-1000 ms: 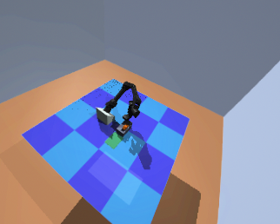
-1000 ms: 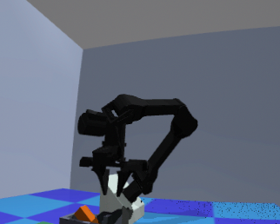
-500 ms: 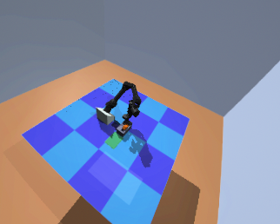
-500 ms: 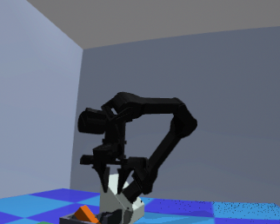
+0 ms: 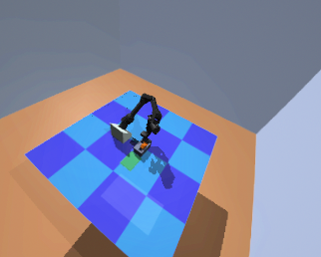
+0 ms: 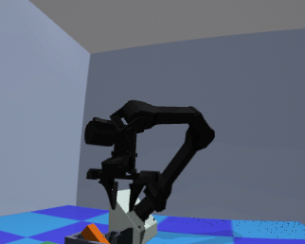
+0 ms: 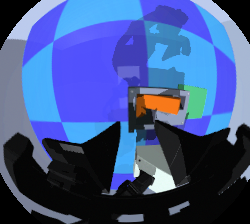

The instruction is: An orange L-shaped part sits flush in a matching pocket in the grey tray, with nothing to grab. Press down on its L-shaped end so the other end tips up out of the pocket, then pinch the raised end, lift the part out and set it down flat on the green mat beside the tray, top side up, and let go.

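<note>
The orange L-shaped part point(image 5: 145, 144) point(image 6: 94, 233) point(image 7: 160, 103) sits in the grey tray point(image 5: 139, 151) point(image 6: 77, 239) point(image 7: 158, 90), tilted, with one end raised above the tray's rim. The green mat point(image 5: 131, 162) point(image 7: 198, 101) lies right beside the tray. My gripper point(image 5: 148, 133) point(image 6: 123, 202) point(image 7: 138, 123) hangs well above the tray, pointing down. Its fingers are apart with nothing between them. The part is free of the fingers.
The arm's white base block point(image 5: 120, 132) point(image 6: 132, 219) point(image 7: 156, 172) stands close behind the tray. The floor is a blue checkered area on a brown surface. Walls stand well away.
</note>
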Motion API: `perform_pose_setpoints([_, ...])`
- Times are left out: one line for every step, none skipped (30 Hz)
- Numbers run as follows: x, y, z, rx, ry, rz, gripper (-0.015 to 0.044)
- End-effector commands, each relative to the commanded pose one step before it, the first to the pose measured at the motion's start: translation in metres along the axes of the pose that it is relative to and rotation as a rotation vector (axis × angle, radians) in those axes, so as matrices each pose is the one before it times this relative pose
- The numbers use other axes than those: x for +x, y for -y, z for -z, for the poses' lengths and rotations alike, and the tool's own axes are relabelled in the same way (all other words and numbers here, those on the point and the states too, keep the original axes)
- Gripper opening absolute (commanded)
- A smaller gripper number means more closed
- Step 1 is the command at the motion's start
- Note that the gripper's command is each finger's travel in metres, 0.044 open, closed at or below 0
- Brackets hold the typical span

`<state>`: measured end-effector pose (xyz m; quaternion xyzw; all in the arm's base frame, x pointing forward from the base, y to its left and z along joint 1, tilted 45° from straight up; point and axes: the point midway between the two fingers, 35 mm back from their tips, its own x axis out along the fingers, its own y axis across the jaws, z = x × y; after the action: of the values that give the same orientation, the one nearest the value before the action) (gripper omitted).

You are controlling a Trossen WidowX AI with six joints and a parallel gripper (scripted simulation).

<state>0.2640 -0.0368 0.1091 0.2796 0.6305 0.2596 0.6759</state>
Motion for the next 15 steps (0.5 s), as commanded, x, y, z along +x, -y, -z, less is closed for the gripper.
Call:
perform_pose_setpoints([-0.00068, 0.00608, -0.00155, -0.1113, 0.00054, 0.00249, 0.0280])
perform_pose_setpoints([-0.00027, 0.00327, -0.00033, -0.0678, -0.00033, 0.00040, 0.0280])
perform_pose_setpoints([-0.00030, 0.00391, -0.00008, -0.0806, -0.00043, 0.00039, 0.0280])
perform_pose_setpoints([-0.00031, 0.00425, 0.00032, -0.0875, -0.00050, 0.00033, 0.0280])
perform_pose_setpoints([-0.00030, 0.00428, 0.00076, -0.0890, -0.00052, 0.00022, 0.0280])
perform_pose_setpoints([-0.00028, 0.00419, 0.00121, -0.0891, -0.00052, 0.00011, 0.0280])
perform_pose_setpoints([-0.00026, 0.00405, 0.00164, -0.0892, -0.00050, 0.00000, 0.0280])
perform_pose_setpoints([-0.00024, 0.00387, 0.00206, -0.0892, -0.00047, -0.00010, 0.0280])
perform_pose_setpoints([-0.00022, 0.00365, 0.00246, -0.0892, -0.00042, -0.00020, 0.0280])
perform_pose_setpoints([-0.00020, 0.00338, 0.00283, -0.0892, -0.00035, -0.00029, 0.0280])
perform_pose_setpoints([-0.00017, 0.00308, 0.00317, -0.0892, -0.00028, -0.00036, 0.0280])
perform_pose_setpoints([-0.00015, 0.00274, 0.00348, -0.0893, -0.00019, -0.00042, 0.0280])
perform_pose_setpoints([-0.00013, 0.00237, 0.00376, -0.0893, -0.00009, -0.00047, 0.0280])
perform_pose_setpoints([-0.00011, 0.00197, 0.00399, -0.0893, 0.00001, -0.00051, 0.0280])
perform_pose_setpoints([-0.00008, 0.00155, 0.00418, -0.0893, 0.00012, -0.00052, 0.0280])
